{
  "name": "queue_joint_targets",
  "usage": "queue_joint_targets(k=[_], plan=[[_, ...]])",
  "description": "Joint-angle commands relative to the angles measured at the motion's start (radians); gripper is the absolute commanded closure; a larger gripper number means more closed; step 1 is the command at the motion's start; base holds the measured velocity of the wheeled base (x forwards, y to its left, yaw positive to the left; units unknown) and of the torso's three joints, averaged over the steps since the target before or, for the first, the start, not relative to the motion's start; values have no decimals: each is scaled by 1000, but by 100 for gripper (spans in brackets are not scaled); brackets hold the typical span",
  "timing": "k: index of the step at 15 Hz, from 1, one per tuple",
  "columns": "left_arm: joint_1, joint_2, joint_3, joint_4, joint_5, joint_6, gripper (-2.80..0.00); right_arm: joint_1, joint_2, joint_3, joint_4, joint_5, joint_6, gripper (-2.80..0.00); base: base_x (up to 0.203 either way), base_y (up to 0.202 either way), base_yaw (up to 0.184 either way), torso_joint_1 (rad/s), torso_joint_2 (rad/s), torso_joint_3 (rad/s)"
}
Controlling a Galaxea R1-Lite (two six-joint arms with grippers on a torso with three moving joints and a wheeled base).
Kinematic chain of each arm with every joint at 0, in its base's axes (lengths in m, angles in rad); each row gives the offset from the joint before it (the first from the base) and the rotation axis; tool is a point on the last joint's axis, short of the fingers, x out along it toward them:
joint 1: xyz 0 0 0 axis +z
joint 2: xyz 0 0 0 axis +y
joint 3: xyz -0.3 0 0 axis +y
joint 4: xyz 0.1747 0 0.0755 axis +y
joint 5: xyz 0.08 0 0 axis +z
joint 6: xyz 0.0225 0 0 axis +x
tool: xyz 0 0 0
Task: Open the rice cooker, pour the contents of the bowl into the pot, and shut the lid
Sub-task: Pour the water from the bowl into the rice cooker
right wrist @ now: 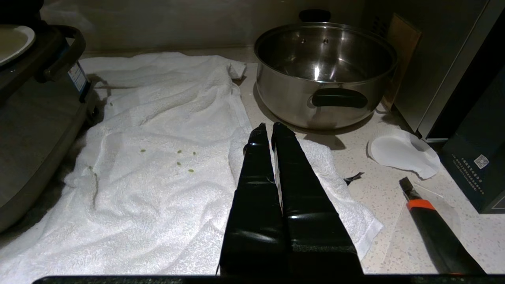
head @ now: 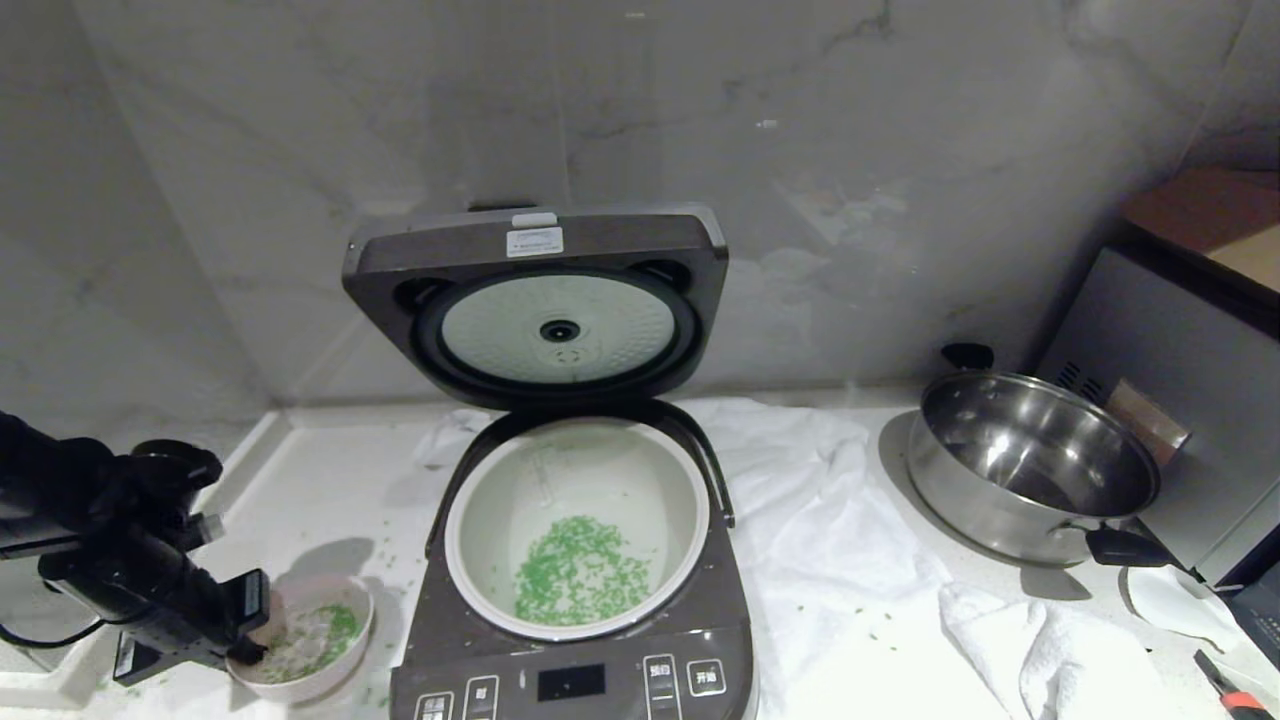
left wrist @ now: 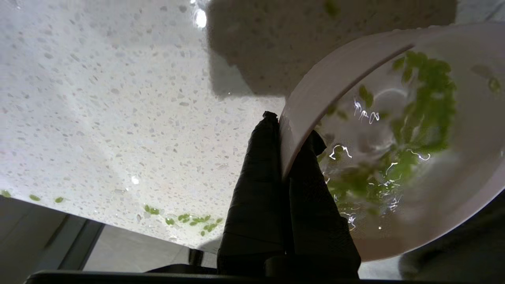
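Your left gripper (head: 255,640) is clamped on the rim of the pale pink bowl (head: 335,672), which sits low beside the rice cooker (head: 575,660), at about eight o'clock from the pot (head: 470,500). The wrist view shows one finger inside the rim and one outside, pinching the wall. Some green bits (head: 325,630) remain in the bowl; a larger patch lies in the pot. The lid (head: 380,260) stands open and upright behind the pot, at twelve o'clock.

The step appears to be setting the bowl down. Lower it level until its base rests flat on the counter (head: 300,470), clear of the cooker's side, and only then let the fingers part, so it doesn't tip. Stray green bits dot the counter nearby.

Your right gripper (right wrist: 268,130) is closed and empty, parked over the white towel (right wrist: 158,118) near the steel pan (right wrist: 300,98).
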Motion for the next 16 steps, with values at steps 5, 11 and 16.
queue_joint_targets(k=[5,11,16], plan=[[5,-36,-164,172,-16,2,0,0,1,2,0,0,0,0,0,0,0,0,0,0],[-3,-57,-345,348,-60,0,0,0,1,2,0,0,0,0,0,0,0,0,0,0],[-26,-80,-479,462,-67,-9,0,0,1,2,0,0,-4,0,0,0,0,0,0,0]])
